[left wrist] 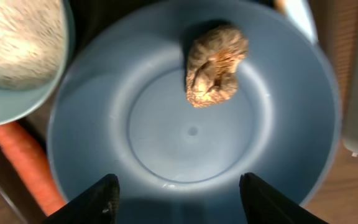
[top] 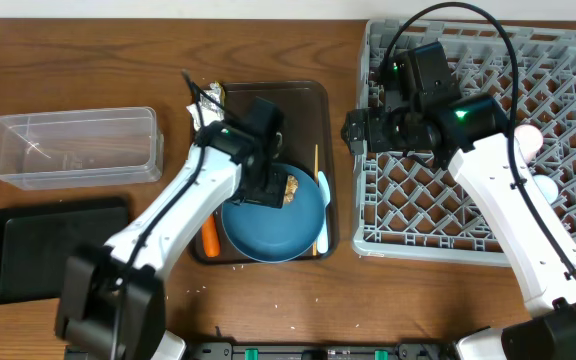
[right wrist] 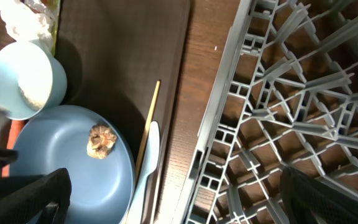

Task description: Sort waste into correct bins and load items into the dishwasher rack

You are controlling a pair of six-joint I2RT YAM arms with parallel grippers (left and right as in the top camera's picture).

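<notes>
Near the desk's middle, the left gripper [left wrist: 180,198] hovers over the blue plate [left wrist: 104,155], jaws parted and empty, with the brown food lump [left wrist: 215,65] just ahead. Waste-clearing looks to be the step; next those jaws must straddle the lump. By the rack [top: 488,140] rim the right gripper [right wrist: 179,199] gapes wide, empty.

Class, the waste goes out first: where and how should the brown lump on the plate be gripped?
Probably across its narrower width, coming straight down from above. The lump lies alone on the plate, sides free, longer than wide; the open left gripper hangs over the plate.
</notes>
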